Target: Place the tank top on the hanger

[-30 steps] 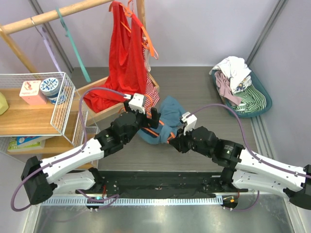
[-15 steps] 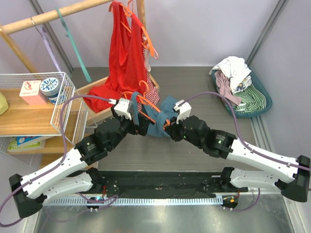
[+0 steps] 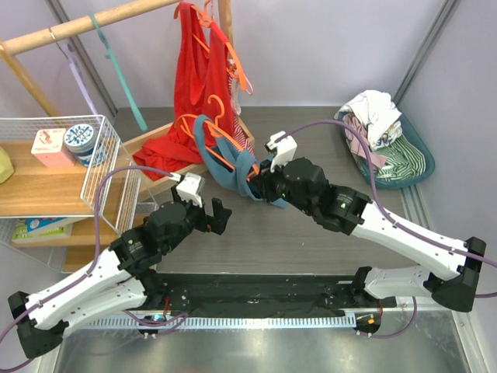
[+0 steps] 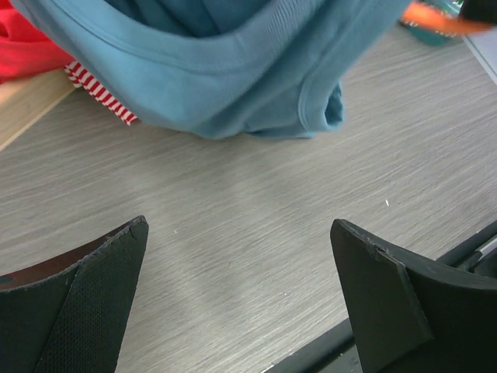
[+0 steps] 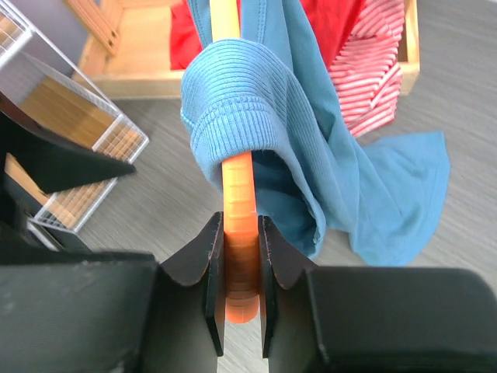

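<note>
My right gripper is shut on the lower end of the orange hanger and holds it lifted and tilted. The teal-blue tank top hangs on the hanger, one strap looped round its arm, the fabric bunched and drooping to the table. It also shows at the top of the left wrist view. My left gripper is open and empty, well above bare table, nearer than the tank top.
A long red garment hangs from the wooden rail, its hem in a wooden tray with a red-and-white striped garment. A wire basket on shelves stands left. A teal laundry basket sits right.
My left gripper drew back toward the near left. My right gripper raised the hanger, with the tank top on it, up and to the left.
</note>
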Controlling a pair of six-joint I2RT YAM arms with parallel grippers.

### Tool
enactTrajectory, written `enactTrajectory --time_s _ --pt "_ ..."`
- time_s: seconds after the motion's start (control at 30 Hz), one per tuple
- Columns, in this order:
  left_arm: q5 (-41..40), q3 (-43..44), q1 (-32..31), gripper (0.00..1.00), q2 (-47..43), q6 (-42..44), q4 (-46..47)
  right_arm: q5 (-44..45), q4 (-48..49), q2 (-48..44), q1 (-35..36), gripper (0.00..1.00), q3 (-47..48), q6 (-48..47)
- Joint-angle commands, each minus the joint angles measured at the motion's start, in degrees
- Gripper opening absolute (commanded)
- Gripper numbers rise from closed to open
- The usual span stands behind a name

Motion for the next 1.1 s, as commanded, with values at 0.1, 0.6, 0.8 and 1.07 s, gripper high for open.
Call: enactTrajectory --time_s 0.1,0.6,0.8,1.07 --pt "0.8 0.6 -0.3 1.0 0.3 -2.2 -1.4 -2.3 5.3 3.2 0.0 0.01 13.1 -0.7" --pt "-0.7 0.3 -0.3 1.0 0.7 -2.4 -1.5 -10.9 4.3 21.8 -6.4 0.01 39.3 -1.7" --pt "-1.1 0.2 -0.3 1.0 0.6 -2.4 -1.5 -12.6 4.2 29.3 -9.7 0.01 50.1 -2.4" --pt "-1.3 -0.2 -0.2 1.0 0.8 -2.4 -1.0 -13.3 5.1 35.0 -13.0 0.01 59.0 -2.7"
